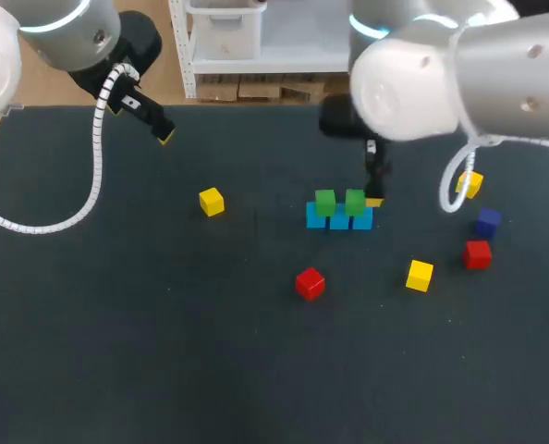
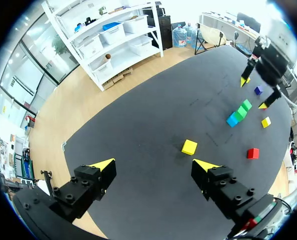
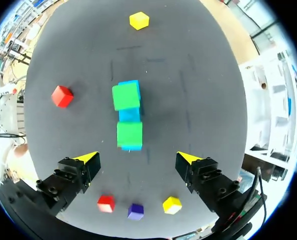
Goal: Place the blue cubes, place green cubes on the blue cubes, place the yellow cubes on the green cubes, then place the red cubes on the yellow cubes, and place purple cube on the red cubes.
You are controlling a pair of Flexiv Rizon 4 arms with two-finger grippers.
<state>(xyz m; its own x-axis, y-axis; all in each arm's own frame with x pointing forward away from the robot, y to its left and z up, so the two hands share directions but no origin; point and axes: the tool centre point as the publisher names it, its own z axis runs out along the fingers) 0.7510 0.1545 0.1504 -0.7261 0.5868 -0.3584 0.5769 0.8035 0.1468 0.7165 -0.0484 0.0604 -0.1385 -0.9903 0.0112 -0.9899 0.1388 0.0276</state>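
Observation:
A short row of blue cubes (image 1: 339,221) lies at mid-table with two green cubes (image 1: 324,202) (image 1: 354,201) on top, one at each end. My right gripper (image 1: 376,192) hangs open just behind the right green cube. In the right wrist view that gripper (image 3: 138,157) is open and holds nothing, and the nearer green cube (image 3: 129,135) sits just ahead of its fingers, touching neither. Loose yellow cubes (image 1: 211,201) (image 1: 420,275) (image 1: 469,183), red cubes (image 1: 310,283) (image 1: 477,253) and a purple cube (image 1: 487,221) lie around. My left gripper (image 2: 153,165) is open and raised at the far left (image 1: 162,131).
The dark table (image 1: 117,351) has bare room across its front and left. The red, purple and yellow cubes at the right lie close together under my right arm. A white coiled cable (image 1: 94,176) hangs from my left arm.

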